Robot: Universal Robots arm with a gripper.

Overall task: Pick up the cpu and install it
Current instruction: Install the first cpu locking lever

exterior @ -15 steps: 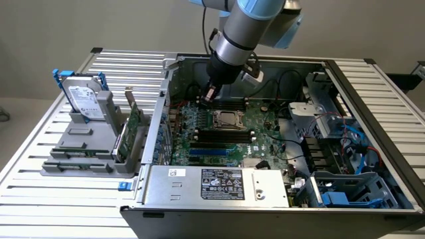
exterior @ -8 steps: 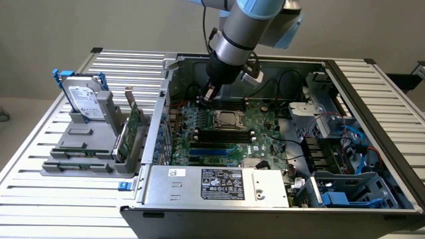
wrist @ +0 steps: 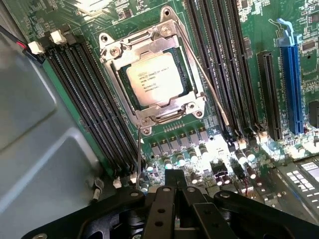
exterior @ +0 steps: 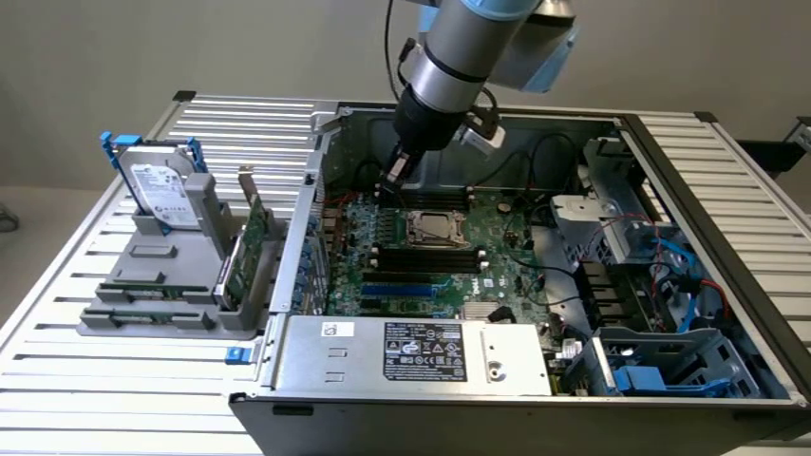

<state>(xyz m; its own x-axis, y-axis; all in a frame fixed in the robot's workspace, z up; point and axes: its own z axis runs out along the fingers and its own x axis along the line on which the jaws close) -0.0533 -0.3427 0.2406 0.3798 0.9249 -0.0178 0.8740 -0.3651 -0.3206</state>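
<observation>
Flat square cpu (wrist: 154, 84), dull silver-grey top, sits inside shiny metal socket frame (wrist: 114, 60); matte black tool (wrist: 174, 175), tips pressed together, hovers beside it.

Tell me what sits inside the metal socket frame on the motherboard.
The cpu lies flat inside the socket frame, printed silver top facing up. Its underside and whatever lies beneath are hidden.
</observation>
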